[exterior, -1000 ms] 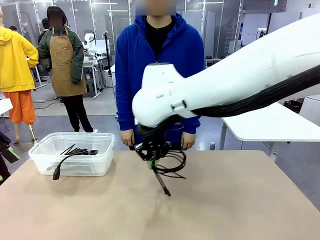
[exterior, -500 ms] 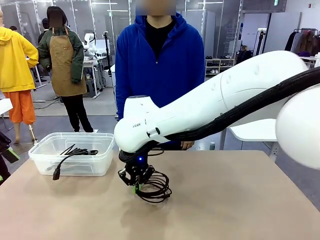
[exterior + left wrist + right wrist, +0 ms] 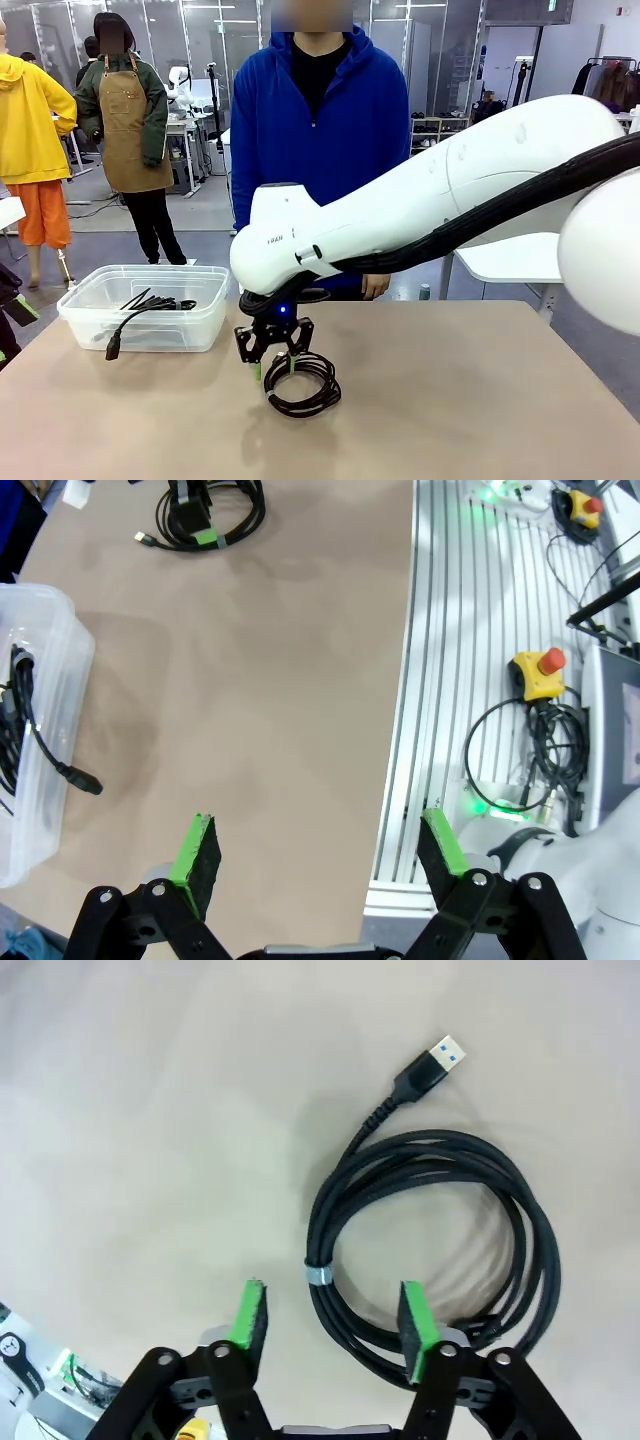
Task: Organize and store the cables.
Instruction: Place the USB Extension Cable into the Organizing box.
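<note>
Lying at lower centre of the front view, coiled USB cable (image 3: 303, 385) under parted right gripper (image 3: 276, 367): light, floppy, best pinched across the bundled strands near the grey tie (image 3: 319, 1276); left gripper (image 3: 323, 853) wide open.

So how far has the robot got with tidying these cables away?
Partly done, it seems. One black cable already lies in the clear plastic bin, with a plug hanging over the rim. In hand: nothing. The right end effector is open over a coiled USB cable lying on the table. The left end effector is open and empty. Left: getting that coil into the bin.
</note>
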`<act>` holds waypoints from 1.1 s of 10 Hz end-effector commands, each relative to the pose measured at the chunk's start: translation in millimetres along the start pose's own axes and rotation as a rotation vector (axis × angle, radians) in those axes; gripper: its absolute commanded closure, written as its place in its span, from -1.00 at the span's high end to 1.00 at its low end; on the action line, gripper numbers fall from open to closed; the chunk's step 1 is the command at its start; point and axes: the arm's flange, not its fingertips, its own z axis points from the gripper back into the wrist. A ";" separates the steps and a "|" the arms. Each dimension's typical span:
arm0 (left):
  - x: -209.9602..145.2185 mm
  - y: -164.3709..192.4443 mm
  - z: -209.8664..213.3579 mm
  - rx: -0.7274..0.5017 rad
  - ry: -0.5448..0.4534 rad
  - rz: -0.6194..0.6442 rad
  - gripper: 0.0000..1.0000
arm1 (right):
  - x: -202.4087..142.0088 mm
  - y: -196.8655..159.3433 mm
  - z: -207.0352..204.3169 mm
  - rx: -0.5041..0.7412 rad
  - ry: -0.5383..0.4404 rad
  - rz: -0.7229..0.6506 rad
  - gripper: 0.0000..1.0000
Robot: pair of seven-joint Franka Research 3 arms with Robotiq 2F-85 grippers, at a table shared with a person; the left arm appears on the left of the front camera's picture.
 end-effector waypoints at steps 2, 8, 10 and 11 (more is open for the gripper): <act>0.0 0.0 0.0 0.000 0.000 0.000 1.00 | -38.8 -44.8 44.3 0.063 -0.007 0.203 0.88; 111.4 2.7 -32.4 -0.187 0.076 0.364 1.00 | -205.3 -230.7 165.1 0.178 -0.385 0.541 1.00; 161.5 2.4 -60.4 -0.069 0.224 0.565 1.00 | -271.9 -302.1 166.8 0.202 -0.535 0.574 1.00; 184.3 3.9 -78.3 -0.043 0.256 0.617 1.00 | -300.0 -330.4 162.8 0.199 -0.592 0.597 1.00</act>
